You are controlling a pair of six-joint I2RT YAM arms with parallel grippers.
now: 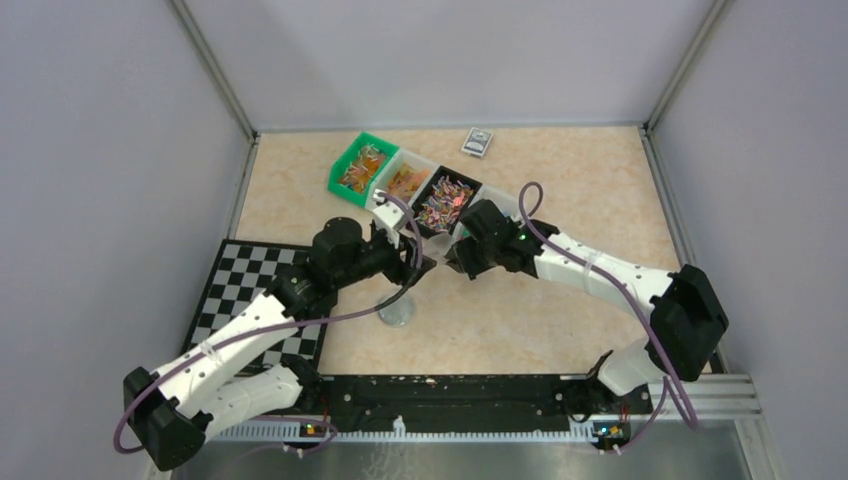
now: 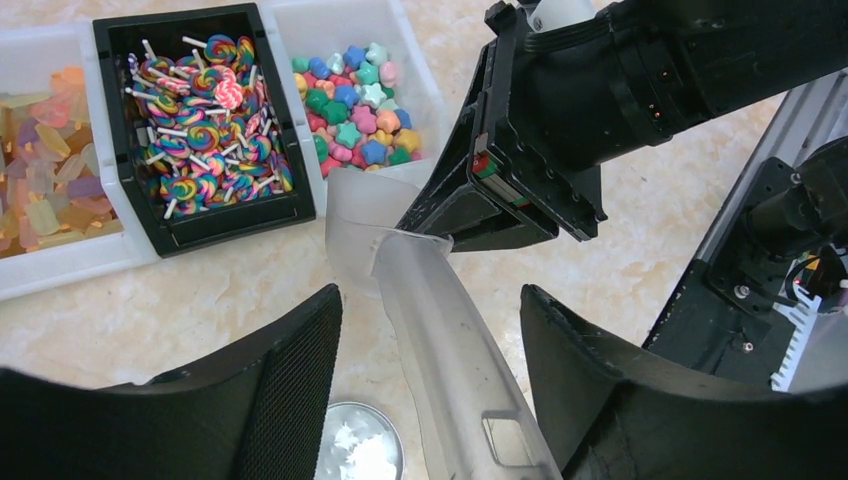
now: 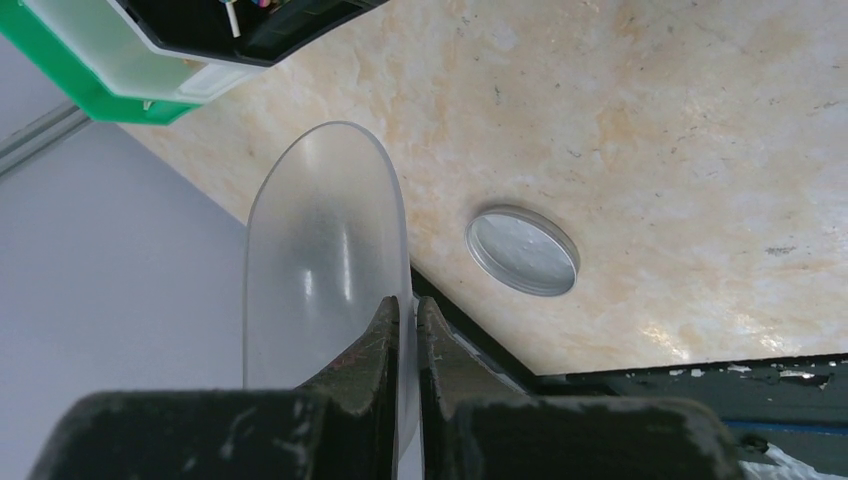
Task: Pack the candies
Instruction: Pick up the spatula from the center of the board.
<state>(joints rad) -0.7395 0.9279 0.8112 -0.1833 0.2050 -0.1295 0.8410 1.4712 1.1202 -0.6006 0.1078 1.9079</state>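
step: we are reading this as a tool handover ahead of any scooping; the scoop is looking empty.
right claw: the right gripper is pinching fully shut on the rim of a frosted plastic scoop, holding it up off the table.
left claw: the left gripper is straddling the scoop's handle, jaws standing wide on either side; we are seeing neither pad touching it, so nothing is in its grasp.
candies: the candies are sitting in their bins just beyond the scoop, with swirl lollipops in the black bin and star shapes in the white bin beside it.
also here: a round silver lid is resting on the table below the scoop.
next move: we are judging that the left jaws need to close squarely on the handle before the right lets go; a skewed pinch is risking a twist or a drop.
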